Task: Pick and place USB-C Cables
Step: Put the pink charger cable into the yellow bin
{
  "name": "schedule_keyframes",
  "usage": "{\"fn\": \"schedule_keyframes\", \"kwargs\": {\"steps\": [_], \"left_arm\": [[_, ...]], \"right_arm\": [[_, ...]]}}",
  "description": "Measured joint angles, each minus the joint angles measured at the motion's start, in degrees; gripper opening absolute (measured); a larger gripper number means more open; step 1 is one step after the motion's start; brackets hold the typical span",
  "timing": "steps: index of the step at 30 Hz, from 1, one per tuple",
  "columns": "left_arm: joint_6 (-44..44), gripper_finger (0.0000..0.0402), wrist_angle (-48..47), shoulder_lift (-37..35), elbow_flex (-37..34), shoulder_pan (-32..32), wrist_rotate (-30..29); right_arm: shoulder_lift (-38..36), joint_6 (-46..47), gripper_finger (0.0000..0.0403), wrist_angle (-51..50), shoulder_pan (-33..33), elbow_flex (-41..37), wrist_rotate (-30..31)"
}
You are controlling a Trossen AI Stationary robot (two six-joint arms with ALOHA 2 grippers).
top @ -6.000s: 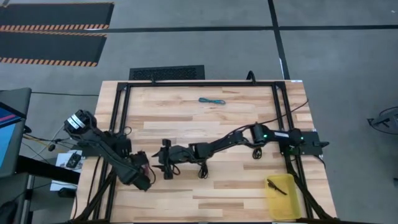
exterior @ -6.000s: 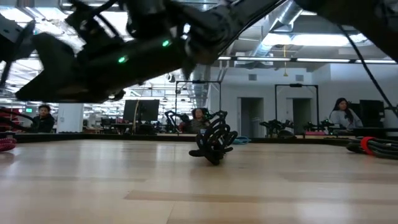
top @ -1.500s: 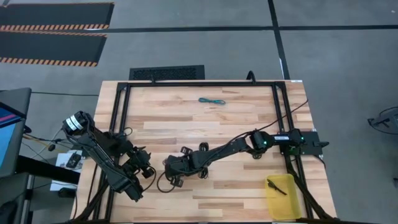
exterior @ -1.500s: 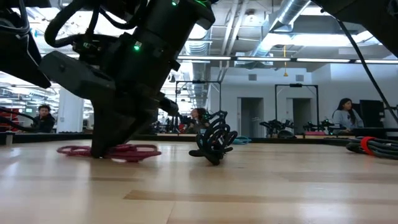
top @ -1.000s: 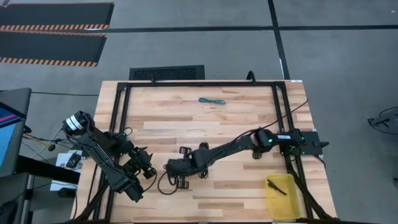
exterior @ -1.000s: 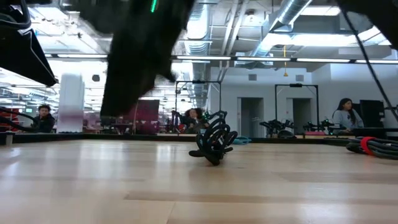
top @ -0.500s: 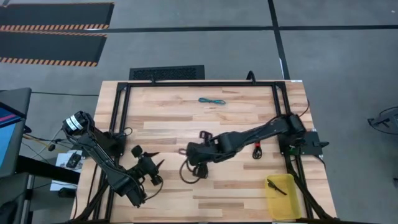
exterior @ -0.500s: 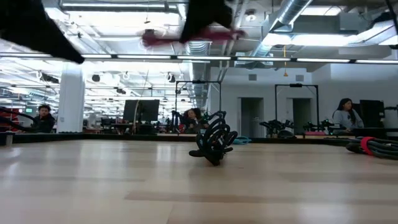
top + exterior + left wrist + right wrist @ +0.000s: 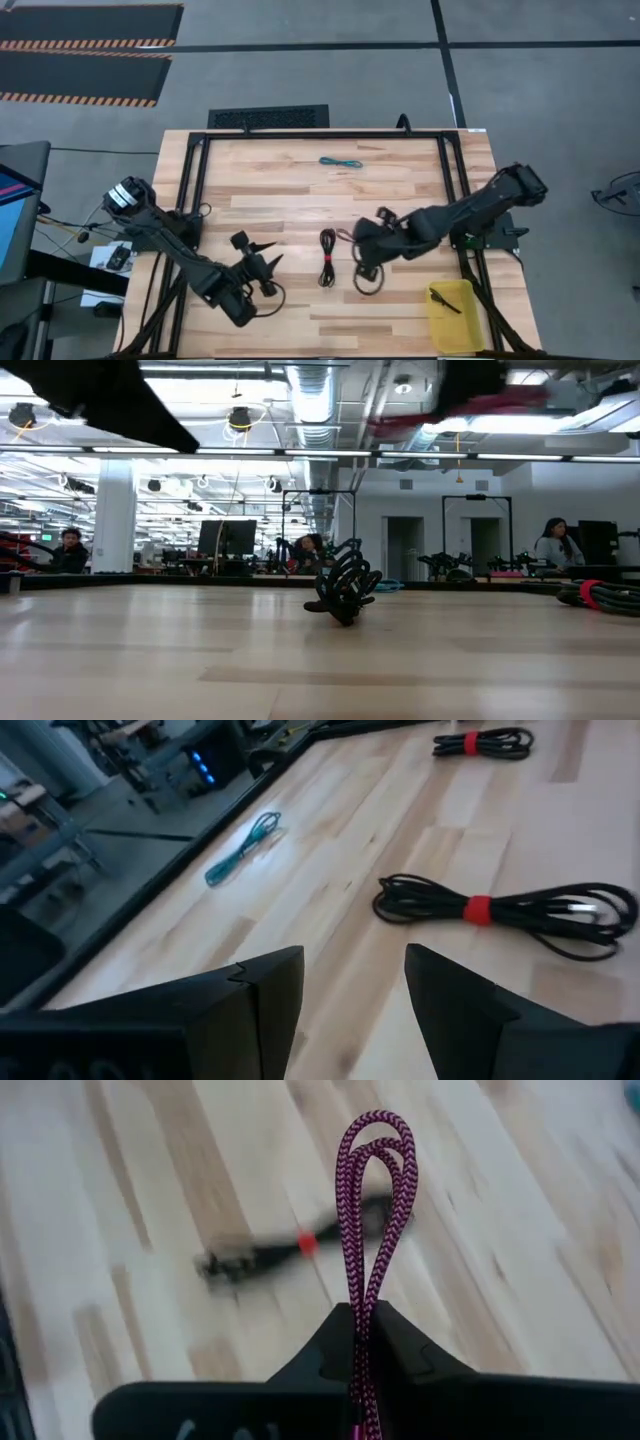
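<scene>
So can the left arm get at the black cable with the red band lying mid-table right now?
Probably yes: the left gripper has open jaws and faces the black cable across bare wood; the right gripper is busy holding the magenta cable.

magenta braided cable (image 9: 372, 1200), teal cable (image 9: 243, 847)

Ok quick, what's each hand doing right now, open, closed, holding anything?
Left hand: open, holding nothing, raised over the table near a black cable with a red band.
Right hand: closed on the magenta cable, lifted above the table.
</scene>
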Motion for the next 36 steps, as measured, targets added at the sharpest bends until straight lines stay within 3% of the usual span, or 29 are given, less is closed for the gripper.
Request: {"fn": "schedule_keyframes", "kwargs": {"steps": [4,9,15,21,31,36], "left_arm": [[8.7,0.0169,4.9,0.0,0.0,3.4,1.4],[22.2,0.0169,13.7,0.0,-0.1,7.7,8.3],[42.3,0.0169,38.2,0.0,-5.8,12.5,18.9],[51.2,0.0169,53.9,0.0,-10.1,18.0,30.4],[55.2,0.0169,58.3,0.0,-10.4,23.3,41.7],[55.6,0.0169,59.5,0.0,-10.4,23.5,44.9]], "right_arm": [[-3.0,8.4,0.0021,-9.9,3.5,-0.4,-0.2],[-5.0,20.4,0.0023,-24.2,8.1,-0.4,-4.1],[-5.7,35.9,0.0018,-36.5,14.1,-0.4,-10.6],[-5.6,52.5,0.0017,-36.6,22.0,-0.4,-13.0],[-4.4,73.9,0.0015,-35.5,35.8,-0.4,-21.5],[-4.1,80.9,0.0014,-30.1,39.4,-2.3,-22.3]]}}
